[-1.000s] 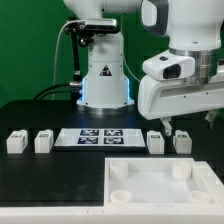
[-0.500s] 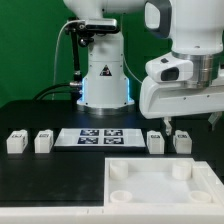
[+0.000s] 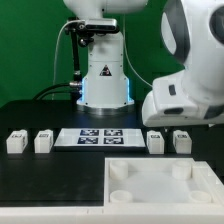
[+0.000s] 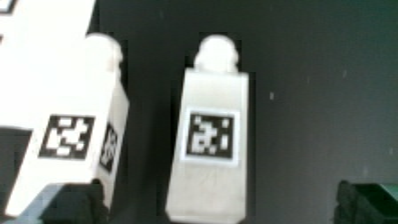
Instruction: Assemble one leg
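A twin leg [image 4: 80, 120] lies just beside the leg [image 4: 214, 140] I'm over, near the counter's [image 4: 320, 100] edge on the exterior view's right. My hand [image 4: 217, 198] is spread, straddling it without touching. It looks light, stiff, slick plastic; I'd pinch its long flat sides mid-body. Beyond it, open counter.

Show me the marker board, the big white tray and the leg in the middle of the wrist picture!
marker board [image 3: 100, 137], exterior view, its middle.
big white tray [image 3: 150, 188], exterior view, bare flat middle.
leg [image 4: 214, 135], wrist view, its tag.
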`<state>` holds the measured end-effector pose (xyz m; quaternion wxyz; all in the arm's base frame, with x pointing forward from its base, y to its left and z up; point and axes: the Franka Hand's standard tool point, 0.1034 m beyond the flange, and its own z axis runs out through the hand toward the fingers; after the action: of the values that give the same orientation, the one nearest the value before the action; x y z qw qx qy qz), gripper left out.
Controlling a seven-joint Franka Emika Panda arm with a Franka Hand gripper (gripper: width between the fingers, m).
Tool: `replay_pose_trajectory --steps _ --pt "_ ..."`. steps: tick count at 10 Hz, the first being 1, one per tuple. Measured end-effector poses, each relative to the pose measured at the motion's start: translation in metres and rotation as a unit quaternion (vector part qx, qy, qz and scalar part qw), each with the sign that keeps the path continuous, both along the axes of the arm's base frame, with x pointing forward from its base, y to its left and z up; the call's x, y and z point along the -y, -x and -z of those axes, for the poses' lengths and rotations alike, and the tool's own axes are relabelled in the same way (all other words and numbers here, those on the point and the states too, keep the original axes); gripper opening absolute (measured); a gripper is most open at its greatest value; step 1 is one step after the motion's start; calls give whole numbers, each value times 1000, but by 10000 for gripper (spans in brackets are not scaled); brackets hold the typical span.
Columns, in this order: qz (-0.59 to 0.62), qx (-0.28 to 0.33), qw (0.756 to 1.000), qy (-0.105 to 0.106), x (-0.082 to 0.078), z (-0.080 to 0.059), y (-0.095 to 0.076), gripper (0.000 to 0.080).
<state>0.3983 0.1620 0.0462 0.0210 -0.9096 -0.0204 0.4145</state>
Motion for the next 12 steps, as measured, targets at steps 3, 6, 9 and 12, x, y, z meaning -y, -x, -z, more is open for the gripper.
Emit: replay_pose_trajectory --steps 3,6,9,12 --pt "-2 -37 999 -3 -1 5 -6 648" --pt "-2 -43 999 2 -5 18 6 648" --pt "-6 -43 999 4 -10 37 22 648" --pt "-7 -43 999 3 -11 37 22 637"
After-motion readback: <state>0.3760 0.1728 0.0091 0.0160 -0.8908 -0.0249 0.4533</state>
